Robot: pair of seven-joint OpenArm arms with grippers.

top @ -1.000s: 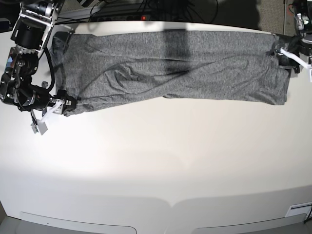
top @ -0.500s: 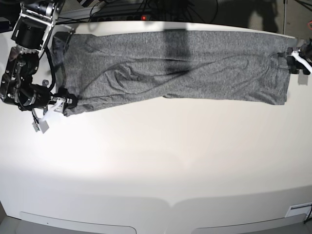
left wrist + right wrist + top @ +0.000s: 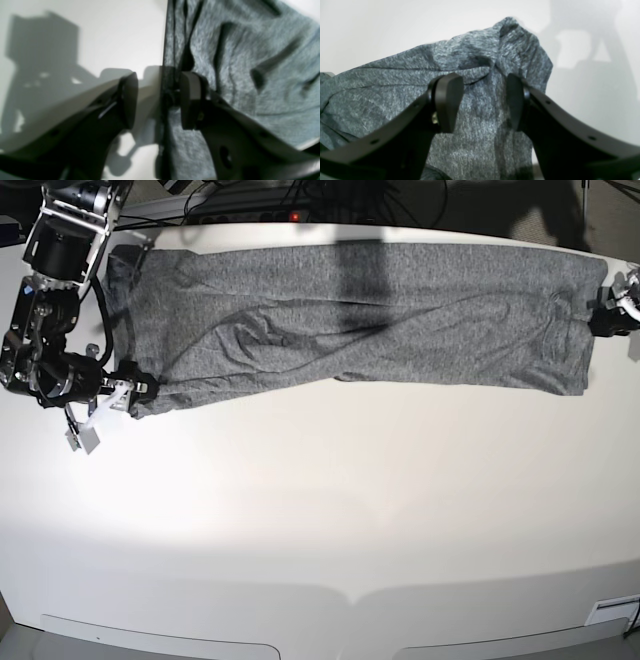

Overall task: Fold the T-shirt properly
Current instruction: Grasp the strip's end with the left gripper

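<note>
The charcoal-grey T-shirt [image 3: 380, 320] lies in a long wrinkled band across the far part of the white table [image 3: 320, 510]. My right gripper [image 3: 135, 390] hovers at the shirt's near left corner. In the right wrist view it [image 3: 482, 100] stands open, with the bunched corner of the T-shirt [image 3: 482, 62] showing between its fingers. My left gripper [image 3: 607, 315] is at the shirt's right end. In the left wrist view it [image 3: 158, 100] is open and straddles the T-shirt's [image 3: 250, 50] straight edge, one finger [image 3: 128, 100] over bare table, the other over cloth.
Cables and a power strip [image 3: 290, 215] run behind the table's far edge. A white tag [image 3: 85, 438] hangs from the right arm at the left. The wide near part of the table is bare white surface.
My left gripper has slid rightward off the cloth to the shirt's right edge. The right gripper has hardly shifted at the near left corner. The shirt lies as before.
</note>
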